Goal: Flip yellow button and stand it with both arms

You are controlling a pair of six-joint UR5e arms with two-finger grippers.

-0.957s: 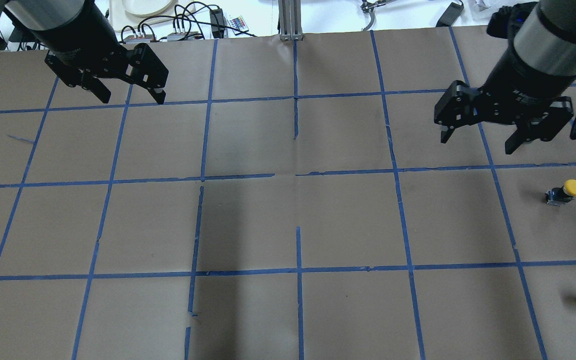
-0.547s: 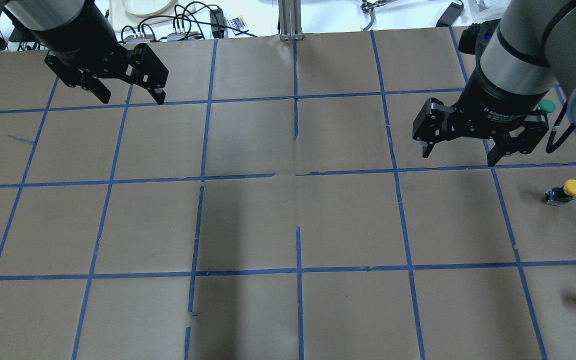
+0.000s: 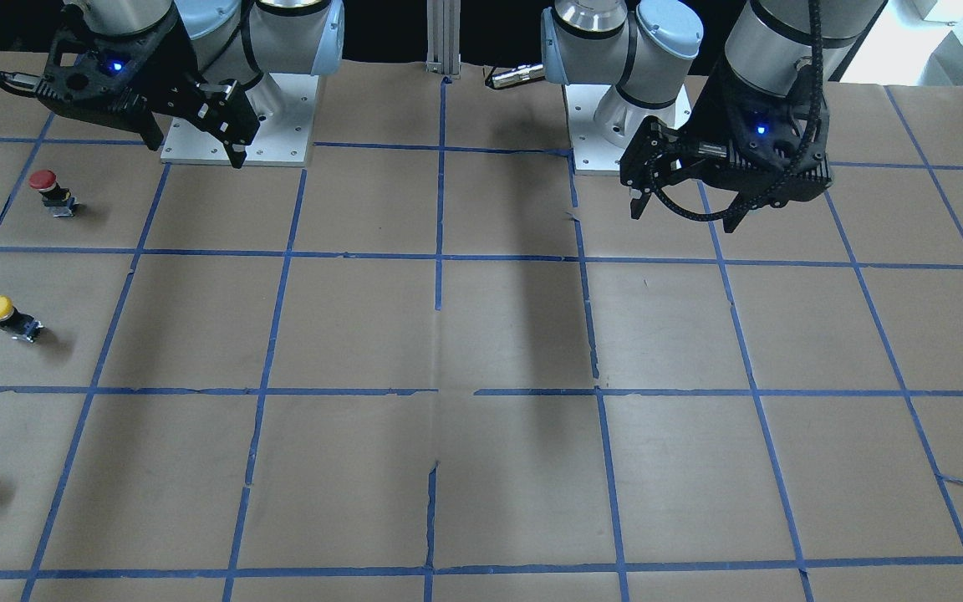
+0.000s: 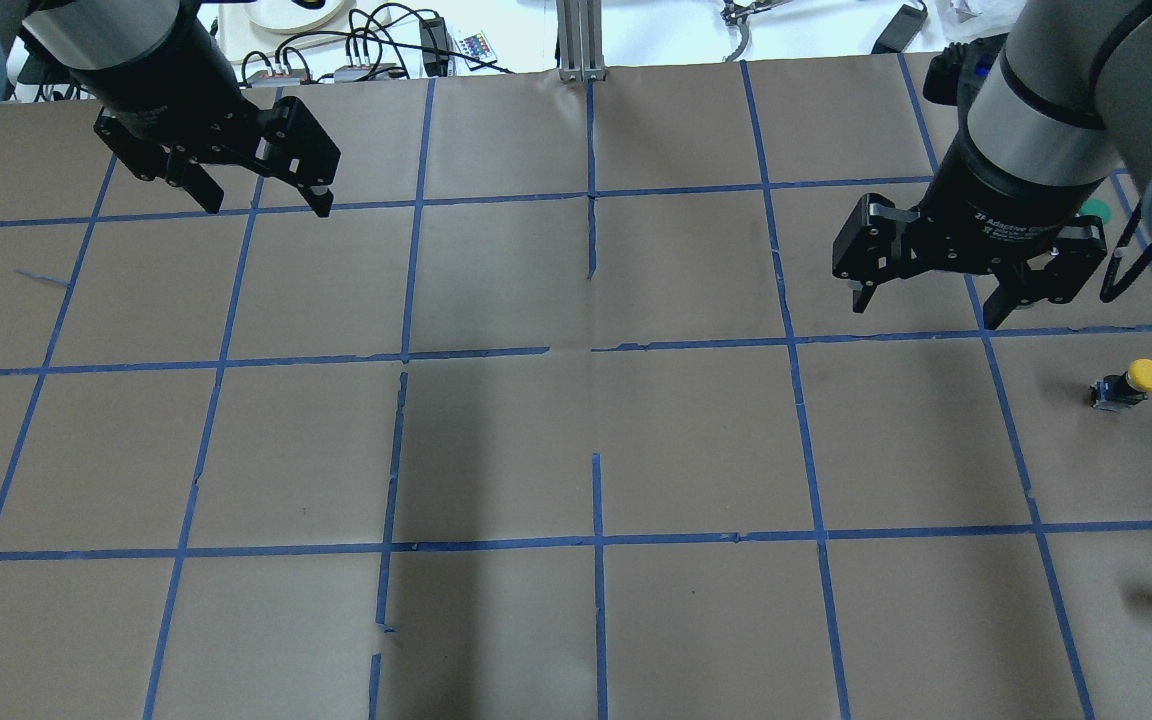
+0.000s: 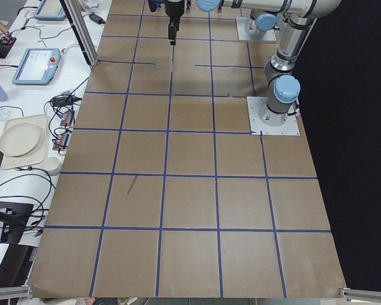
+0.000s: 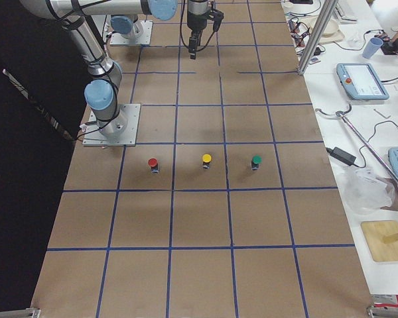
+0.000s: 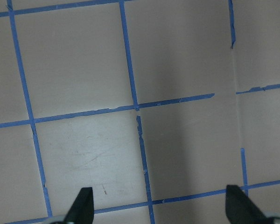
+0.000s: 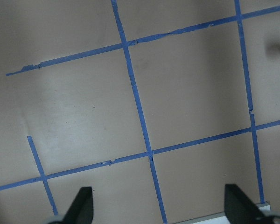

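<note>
the yellow button (image 4: 1131, 383) rests on the table (image 4: 576, 440) near the end on the robot's right, in a row between a red button (image 3: 51, 191) and a green button (image 6: 256, 161); the right side view shows its cap above its body. the right gripper (image 4: 928, 308) hangs above the table over a neighbouring grid square, jaws spread wide and empty, not touching the yellow button. the left gripper (image 4: 266, 205) hangs over the left part of the table, jaws likewise spread and empty, well apart from the yellow button.

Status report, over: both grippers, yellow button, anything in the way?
Left gripper open, aloft. Right gripper open, aloft, nearer the yellow button. Yellow button on table, untouched. Red button beside it, not between.
</note>
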